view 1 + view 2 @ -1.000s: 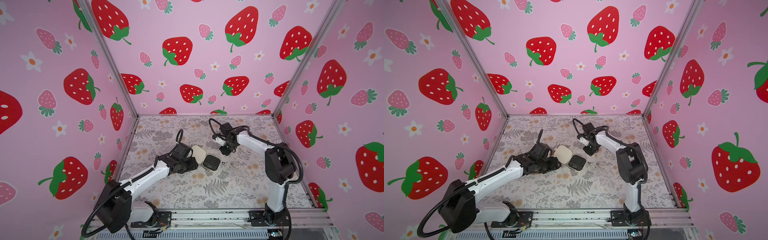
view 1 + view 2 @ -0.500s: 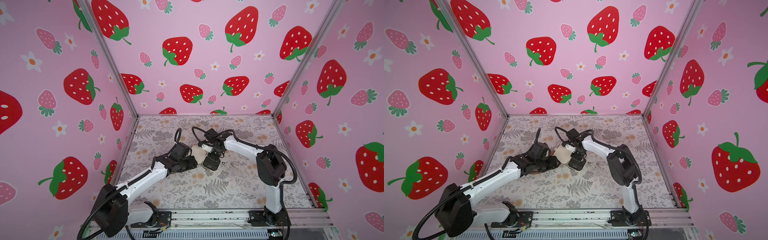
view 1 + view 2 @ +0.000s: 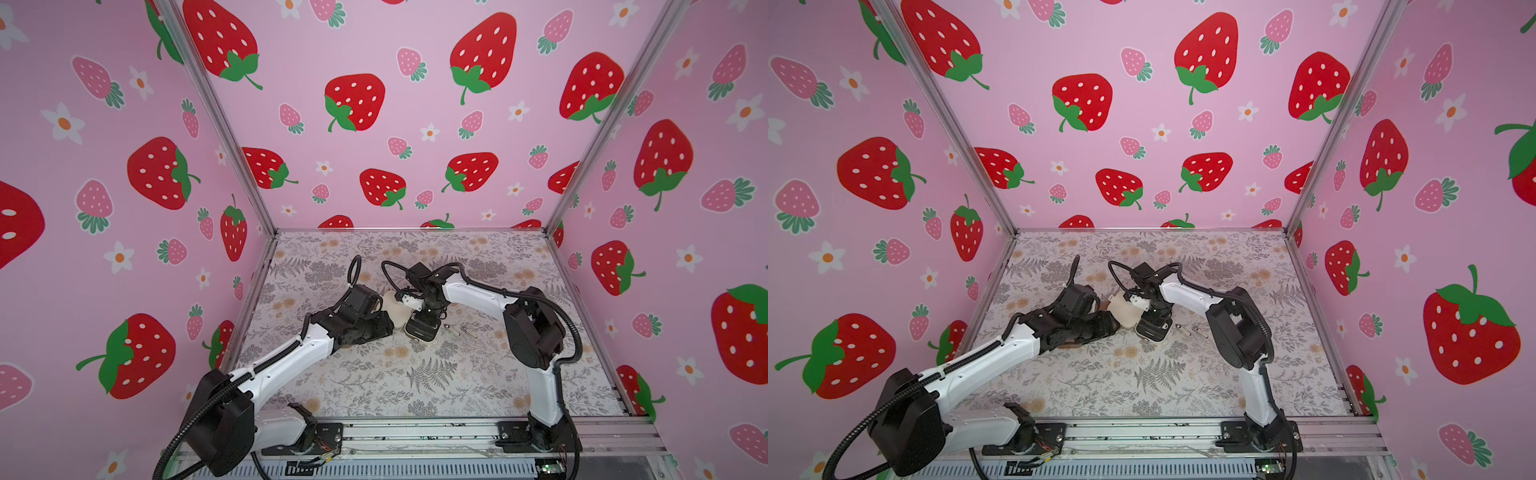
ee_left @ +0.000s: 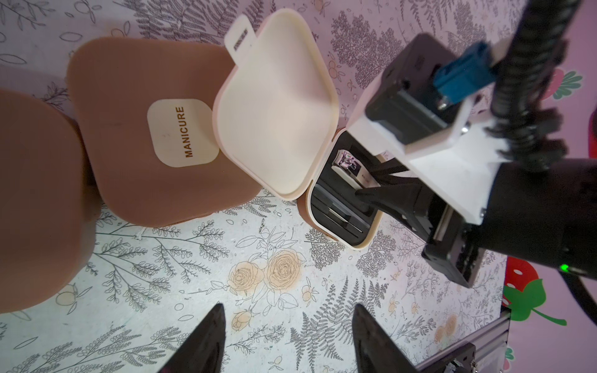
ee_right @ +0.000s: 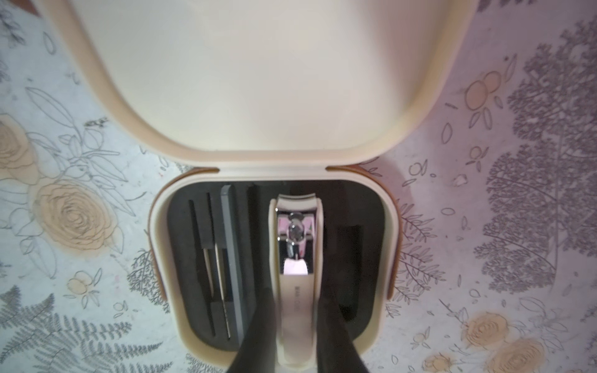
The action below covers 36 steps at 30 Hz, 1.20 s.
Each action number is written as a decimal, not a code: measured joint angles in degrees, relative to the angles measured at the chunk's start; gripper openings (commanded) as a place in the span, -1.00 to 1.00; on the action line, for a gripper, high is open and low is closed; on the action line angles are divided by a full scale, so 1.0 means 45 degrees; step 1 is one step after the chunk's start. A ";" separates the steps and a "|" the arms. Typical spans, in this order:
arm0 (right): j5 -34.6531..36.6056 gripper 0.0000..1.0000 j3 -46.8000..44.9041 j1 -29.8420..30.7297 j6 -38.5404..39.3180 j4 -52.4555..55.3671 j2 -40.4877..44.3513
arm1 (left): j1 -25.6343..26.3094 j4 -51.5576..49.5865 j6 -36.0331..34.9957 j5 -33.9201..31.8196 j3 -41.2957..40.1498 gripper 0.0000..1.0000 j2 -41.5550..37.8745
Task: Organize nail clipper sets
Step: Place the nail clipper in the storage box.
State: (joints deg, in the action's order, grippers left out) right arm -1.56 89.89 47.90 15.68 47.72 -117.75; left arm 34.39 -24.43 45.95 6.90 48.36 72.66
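surface: floral-print mat (image 3: 415,374) | walls: pink strawberry panels (image 3: 291,54) | front edge: aluminium rail (image 3: 415,433)

The cream case (image 4: 274,106) is lying open, a clipper (image 5: 297,258) sitting inside; two brown cases (image 4: 155,129) are lying shut beside it.

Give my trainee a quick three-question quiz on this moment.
1. True or false: the cream case stands open.
2. What is the right gripper shut on? A the nail clipper, B a loose tool, C nothing.
3. Fill in: the patch on the brown case reads ____.
Key: 1 true; 2 A; 3 MANICURE.
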 measured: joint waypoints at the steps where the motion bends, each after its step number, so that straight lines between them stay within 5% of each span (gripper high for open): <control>1: -0.0039 -0.90 0.0000 0.0024 0.0015 0.0029 -0.0005 | 0.0000 0.0000 0.0000 0.0000 0.0000 0.27 0.0000; 36: 0.0996 -0.92 0.0680 0.0238 -0.0568 0.1035 -0.0850 | -0.0010 0.0044 0.0000 0.0044 -0.0005 0.27 0.0019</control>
State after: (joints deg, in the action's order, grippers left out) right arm 2.92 92.95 48.97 13.13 52.38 -121.58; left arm 34.35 -24.23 45.95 7.09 48.34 72.75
